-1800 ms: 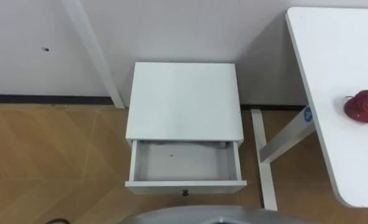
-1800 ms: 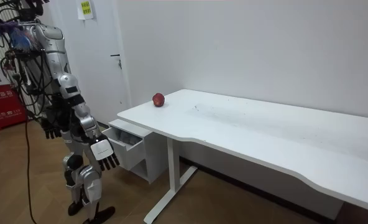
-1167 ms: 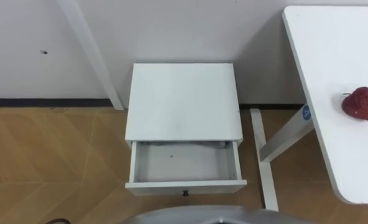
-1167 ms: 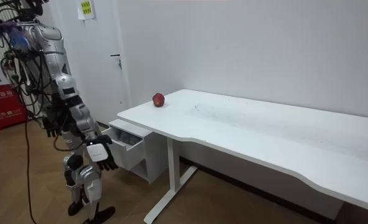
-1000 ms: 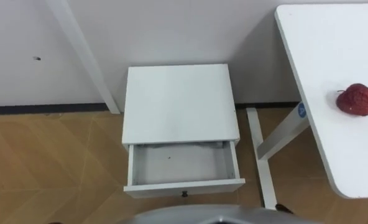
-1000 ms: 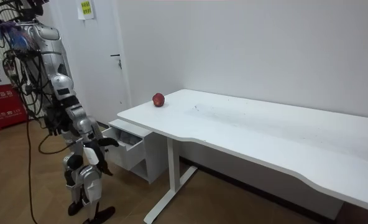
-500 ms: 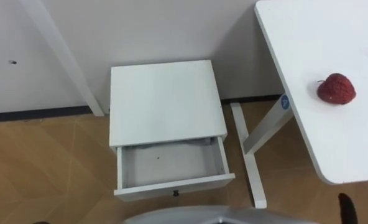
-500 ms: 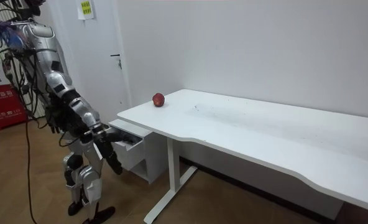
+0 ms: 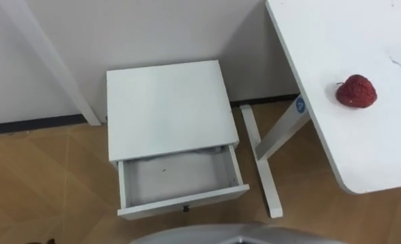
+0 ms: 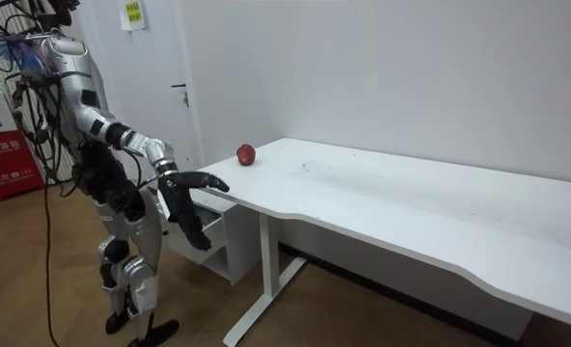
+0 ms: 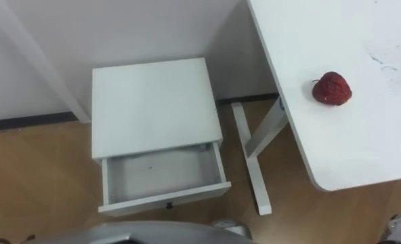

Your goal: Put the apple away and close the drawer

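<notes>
Apple [image 9: 355, 91] on table [image 9: 336, 152], apart from fingers [image 10: 197, 231] of right hand [image 10: 181, 198]

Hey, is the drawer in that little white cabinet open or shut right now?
Open. The drawer is pulled out of the cabinet, and its bare inside shows from above.

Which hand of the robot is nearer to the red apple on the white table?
Right. The open right hand is raised before the near end of the white table, short of the red apple. The left arm seems to hang low beside the body, farther off.
</notes>
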